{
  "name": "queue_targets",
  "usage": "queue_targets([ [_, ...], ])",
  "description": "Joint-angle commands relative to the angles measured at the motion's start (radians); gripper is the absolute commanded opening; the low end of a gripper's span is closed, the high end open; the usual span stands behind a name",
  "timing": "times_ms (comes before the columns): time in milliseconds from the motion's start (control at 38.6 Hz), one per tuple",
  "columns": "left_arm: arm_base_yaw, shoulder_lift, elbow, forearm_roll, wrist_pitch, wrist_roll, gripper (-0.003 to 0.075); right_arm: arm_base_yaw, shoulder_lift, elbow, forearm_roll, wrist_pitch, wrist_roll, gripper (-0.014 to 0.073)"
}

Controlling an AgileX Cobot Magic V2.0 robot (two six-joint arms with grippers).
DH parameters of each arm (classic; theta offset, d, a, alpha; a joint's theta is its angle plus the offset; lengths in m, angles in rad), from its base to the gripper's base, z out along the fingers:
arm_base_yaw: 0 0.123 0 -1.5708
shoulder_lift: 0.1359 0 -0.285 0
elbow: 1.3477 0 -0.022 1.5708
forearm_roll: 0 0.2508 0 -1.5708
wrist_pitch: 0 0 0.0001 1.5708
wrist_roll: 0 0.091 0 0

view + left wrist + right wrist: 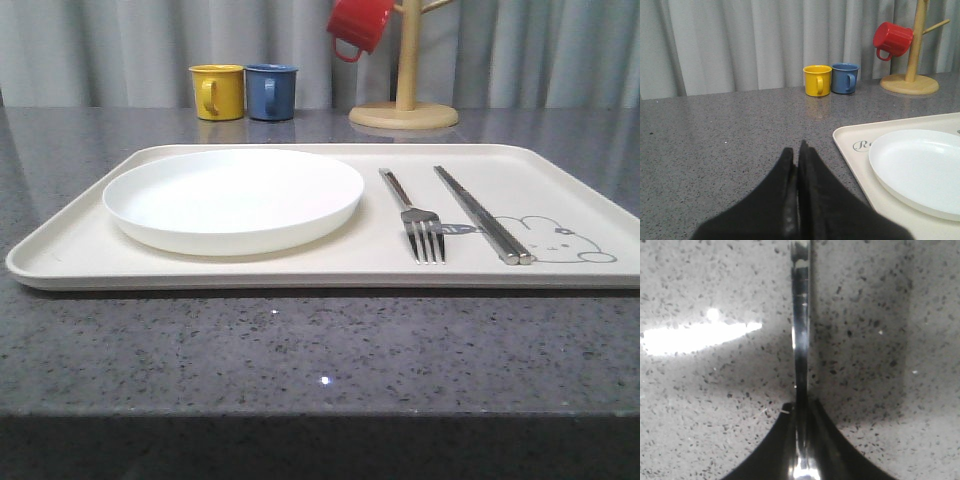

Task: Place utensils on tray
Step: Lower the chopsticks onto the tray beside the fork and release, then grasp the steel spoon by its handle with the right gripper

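While right pincer (801, 440) clamps spoon (801, 340) (tray (850, 137) lettering partial).

A grey speckled stone surface (300, 350) runs back to a pale curtain. A large cream tray (60, 262) lies flat on it near the front edge. Toward the back, a yellow mug (218, 91) and a blue mug (271, 91) stand upright just beside each other, the yellow one to the left. To their right the round wooden base of a mug stand (404, 115) sits on the surface. In the right wrist view a shiny metal handle (800, 330) runs over the same speckled surface; whether it touches the stone cannot be told.
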Motion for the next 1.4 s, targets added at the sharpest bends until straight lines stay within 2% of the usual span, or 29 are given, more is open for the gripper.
queue_targets([
  [0,0.003,0.007,-0.029,-0.01,-0.087,-0.009,-0.0018,-0.005,-0.051,-0.021,0.0,-0.009,-0.014,-0.0018],
  [208,0.003,0.007,-0.029,-0.01,-0.087,-0.009,-0.0018,-0.003,-0.121,-0.048,0.005,0.035,-0.008,-0.0018],
  [389,0.003,0.007,-0.029,-0.01,-0.087,-0.009,-0.0018,0.037,-0.213,-0.068,0.022,0.108,0.087,-0.0018],
  [597,0.003,0.007,-0.029,-0.01,-0.087,-0.009,-0.0018,0.171,-0.271,-0.068,0.027,0.112,0.2,-0.0018],
  [804,0.003,0.007,-0.029,-0.01,-0.087,-0.009,-0.0018,0.359,-0.258,-0.065,0.045,0.112,0.279,-0.0018],
  [960,0.003,0.007,-0.029,-0.01,-0.087,-0.009,-0.0018,0.429,-0.243,-0.064,0.076,0.112,0.333,-0.0018],
  [1375,0.003,0.007,-0.029,-0.01,-0.087,-0.009,-0.0018,0.449,-0.24,0.029,0.089,0.075,0.363,-0.0018],
])
